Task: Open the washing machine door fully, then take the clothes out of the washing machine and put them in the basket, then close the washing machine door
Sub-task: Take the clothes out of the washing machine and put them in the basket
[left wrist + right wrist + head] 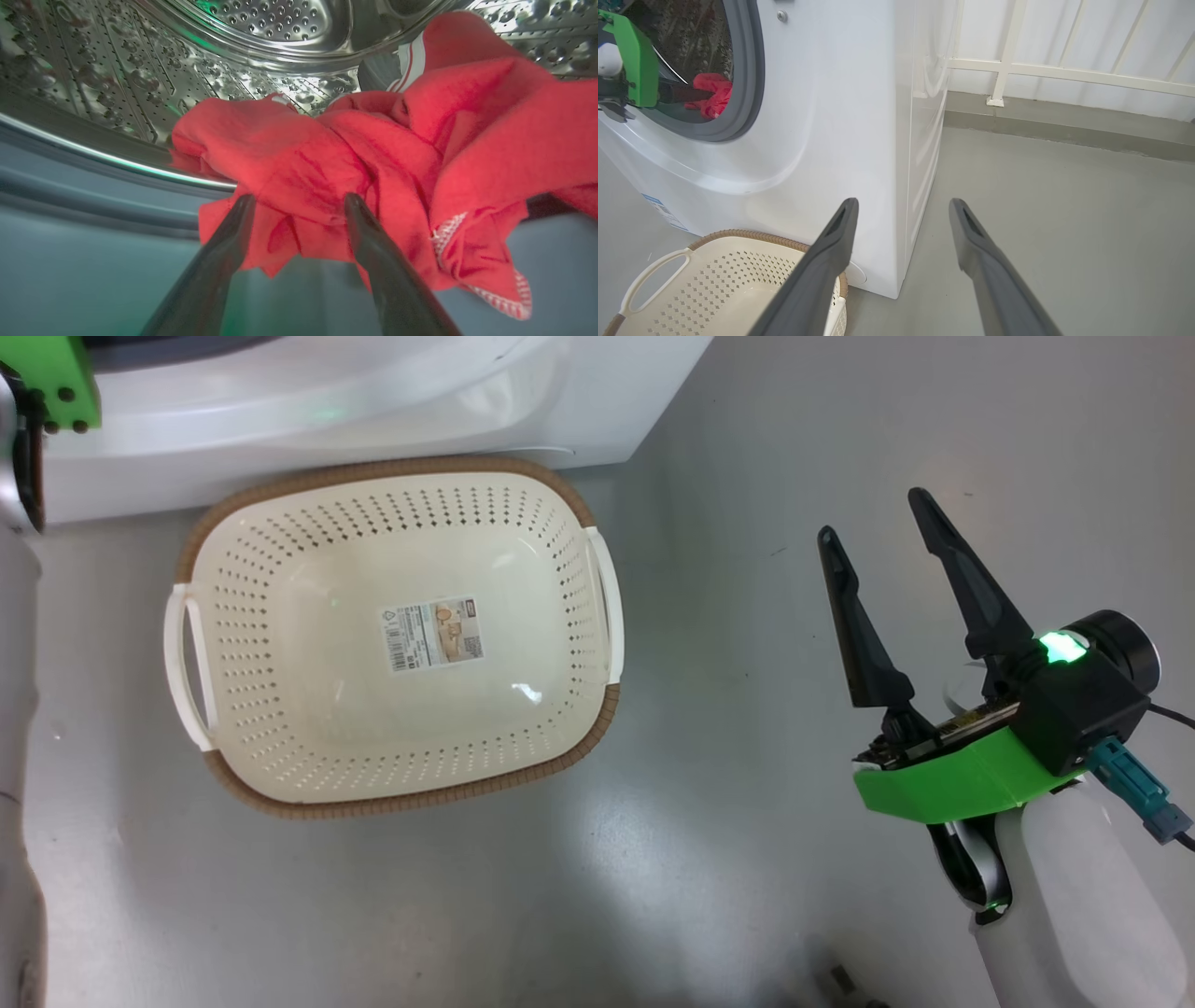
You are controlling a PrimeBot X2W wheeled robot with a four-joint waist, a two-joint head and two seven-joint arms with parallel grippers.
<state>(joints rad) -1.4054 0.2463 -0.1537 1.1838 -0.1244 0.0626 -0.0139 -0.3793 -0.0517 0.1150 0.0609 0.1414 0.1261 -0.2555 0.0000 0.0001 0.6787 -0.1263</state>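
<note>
Showing left gripper (299, 205) spread at the clothes (327, 154); right gripper (873, 518) likewise spread; risk: pinching only a loose fold, which could slip before the basket (280, 747).

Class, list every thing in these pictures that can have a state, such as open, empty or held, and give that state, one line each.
washing machine: front opening uncovered, drum still loaded.
clothes: bunched at the drum's mouth, not clamped.
basket: upright on the floor, empty of clothes.
left gripper: open, fingertips at the clothes.
right gripper: open, holding nothing, above the floor.
</note>
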